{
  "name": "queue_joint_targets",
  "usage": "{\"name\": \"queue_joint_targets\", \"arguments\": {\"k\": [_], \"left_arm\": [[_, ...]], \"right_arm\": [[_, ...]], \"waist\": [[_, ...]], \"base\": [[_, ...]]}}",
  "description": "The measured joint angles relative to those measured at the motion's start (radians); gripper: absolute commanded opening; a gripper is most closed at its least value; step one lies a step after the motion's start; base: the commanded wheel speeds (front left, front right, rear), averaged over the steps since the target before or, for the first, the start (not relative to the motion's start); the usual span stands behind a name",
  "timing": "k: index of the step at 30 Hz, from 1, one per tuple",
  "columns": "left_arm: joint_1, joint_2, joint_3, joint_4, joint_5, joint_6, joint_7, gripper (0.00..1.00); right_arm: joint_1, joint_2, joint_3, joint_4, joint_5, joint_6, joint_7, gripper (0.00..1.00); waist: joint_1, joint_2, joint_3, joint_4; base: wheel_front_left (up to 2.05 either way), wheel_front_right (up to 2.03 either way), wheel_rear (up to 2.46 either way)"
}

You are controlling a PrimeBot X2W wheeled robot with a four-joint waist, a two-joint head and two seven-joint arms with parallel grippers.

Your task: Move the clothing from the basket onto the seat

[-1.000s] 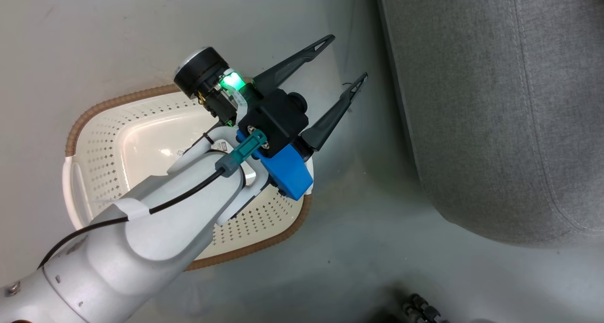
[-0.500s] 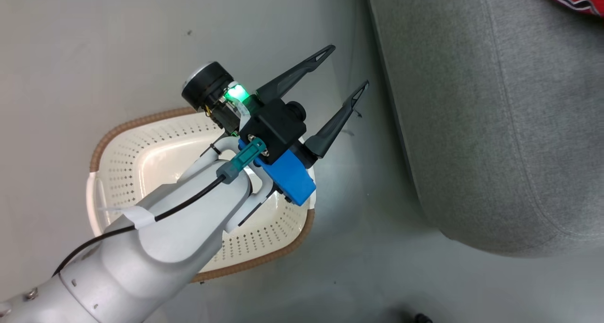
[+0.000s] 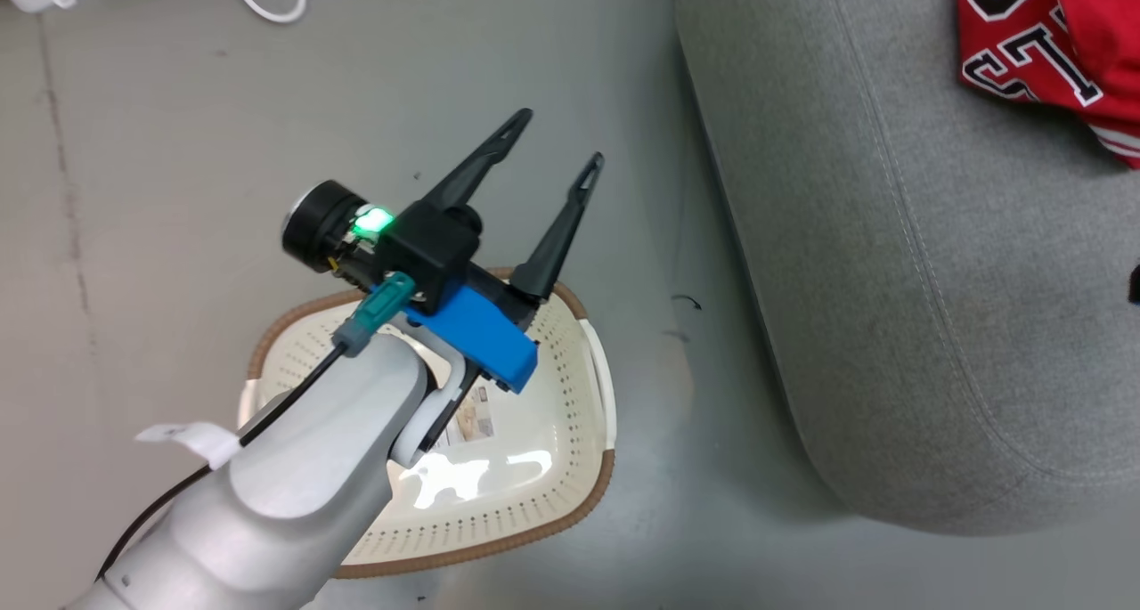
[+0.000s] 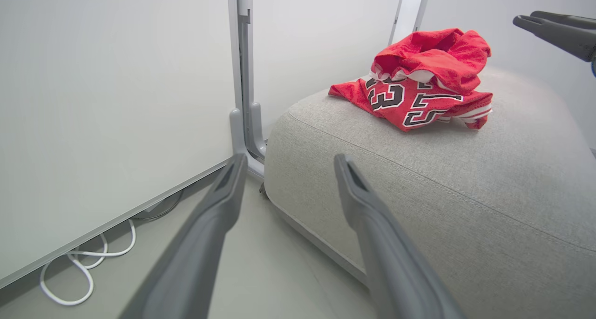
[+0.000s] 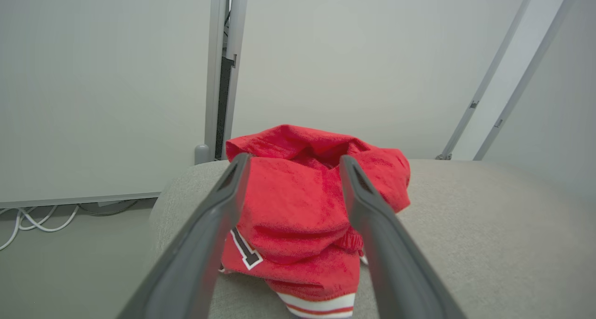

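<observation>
While the red garments (image 5: 298, 207) lie heaped on the couch cushion (image 5: 489, 226), dead ahead of the nearer right gripper (image 5: 293, 159), fingers spread and empty, the left gripper (image 3: 558, 135) hangs equally spread above the basket (image 3: 570, 503).

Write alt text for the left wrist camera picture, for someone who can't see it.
A heap of red clothing lies on a grey couch seat. In the foreground the left claw hangs open and empty, pointing at the seat's near corner.
</observation>
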State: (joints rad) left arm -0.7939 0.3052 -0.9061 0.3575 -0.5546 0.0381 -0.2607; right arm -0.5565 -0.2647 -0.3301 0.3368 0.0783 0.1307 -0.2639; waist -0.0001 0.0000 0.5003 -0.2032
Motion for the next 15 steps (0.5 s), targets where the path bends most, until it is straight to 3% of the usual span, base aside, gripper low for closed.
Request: {"name": "queue_joint_targets", "arguments": {"k": [8,15], "left_arm": [[0.146,-0.008,0.188,-0.044,0.015,0.026,-0.001,1.00],[0.276,-0.036,0.337,-0.061,0.079,0.006,-0.002,1.00]], "right_arm": [[0.090,0.031,0.116,-0.108,0.002,0.000,0.000,1.00],[0.164,0.068,0.184,-0.134,0.012,0.000,0.000,1.00]], "waist": [[-0.0001,0.0000,-0.104,0.064],[-0.0001,0.0000,-0.181,0.133]], "base": [[0.00,0.00,0.00],[0.00,0.00,0.00]]}}
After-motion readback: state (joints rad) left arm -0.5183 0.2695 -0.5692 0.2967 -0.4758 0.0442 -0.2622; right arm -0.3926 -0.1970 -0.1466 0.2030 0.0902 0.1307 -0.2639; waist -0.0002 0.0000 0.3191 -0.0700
